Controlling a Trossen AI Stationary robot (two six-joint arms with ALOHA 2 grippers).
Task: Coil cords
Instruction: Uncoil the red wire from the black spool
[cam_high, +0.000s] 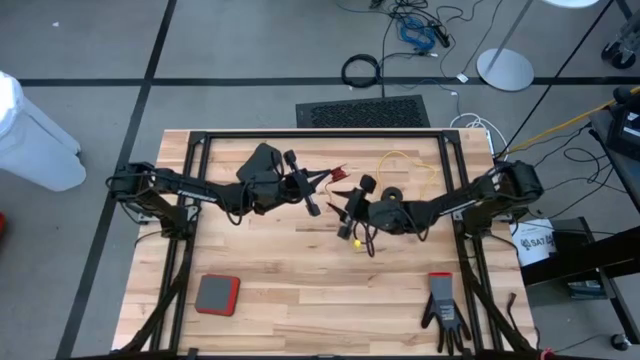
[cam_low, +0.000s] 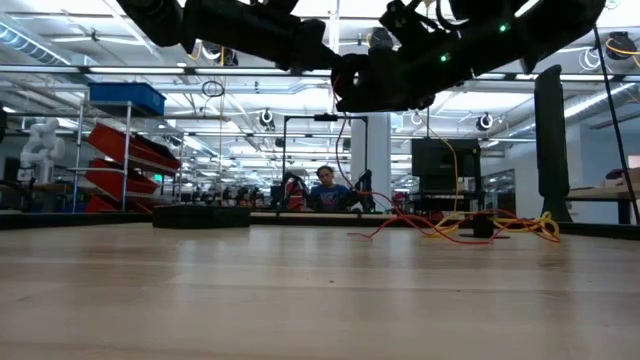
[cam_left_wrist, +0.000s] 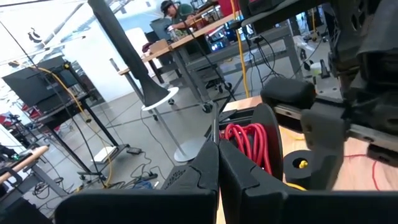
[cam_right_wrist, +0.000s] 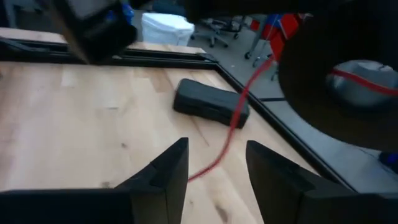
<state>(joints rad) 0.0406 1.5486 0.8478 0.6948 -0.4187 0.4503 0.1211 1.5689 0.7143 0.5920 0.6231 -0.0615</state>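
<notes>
A red cord is wound in a coil (cam_left_wrist: 247, 144) on a black reel (cam_left_wrist: 271, 134) held up in the air; its loose end (cam_right_wrist: 231, 134) trails down onto the table and also shows in the low view (cam_low: 400, 226). A yellow cord (cam_high: 404, 163) lies on the table on the far side, just right of the middle, beside a second black reel (cam_high: 393, 194). My left gripper (cam_left_wrist: 217, 148) is shut at the red cord's reel. My right gripper (cam_right_wrist: 215, 163) is open and empty, just right of the reel above the table's middle (cam_high: 350, 218). My left gripper is shut on a thin edge (cam_left_wrist: 214, 127) that stands right beside the red coil; it looks like the reel's rim, pinched between the two fingertips. The reel is lifted clear of the table, and the cord hangs slack from it to the tabletop.
A flat black box (cam_right_wrist: 210, 102) lies near the table's black frame and shows in the low view (cam_low: 200, 216). A red-and-grey pad (cam_high: 217, 294) lies at the near left and a black glove (cam_high: 443, 312) at the near right. A person sits in the room beyond the table (cam_low: 326, 190).
</notes>
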